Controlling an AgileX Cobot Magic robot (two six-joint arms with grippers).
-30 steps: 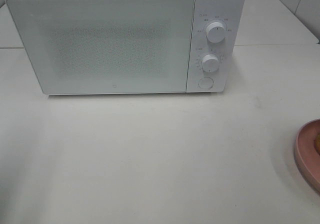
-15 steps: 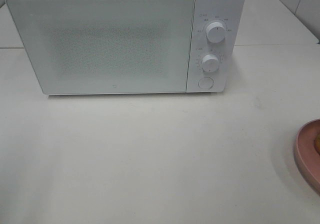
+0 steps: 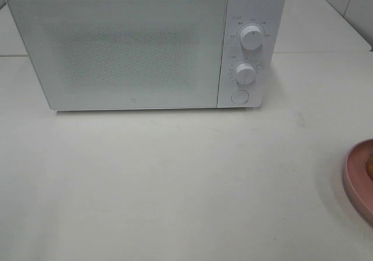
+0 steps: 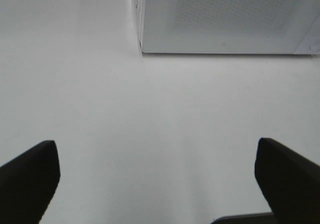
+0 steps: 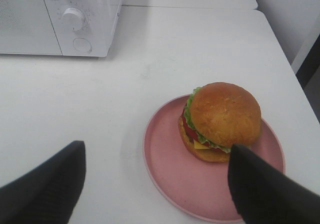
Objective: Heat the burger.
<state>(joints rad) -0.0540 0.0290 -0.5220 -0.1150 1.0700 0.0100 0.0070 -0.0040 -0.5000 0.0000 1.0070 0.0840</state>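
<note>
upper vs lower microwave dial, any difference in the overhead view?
The upper dial looks slightly larger than the lower dial. The upper dial sits higher on the control panel and a touch further right; the lower dial sits just above the round button. The printed marks around each are too small to read. Both are white, round and on the microwave's right-hand panel.

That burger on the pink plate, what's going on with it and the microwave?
Nothing is being handled yet. The burger sits on a pink plate on the white table, off to the right of the white microwave, whose door is closed. The right gripper hangs above the plate with its jaws open and empty. The left gripper, jaws also open, hangs over bare table in front of the microwave.
</note>
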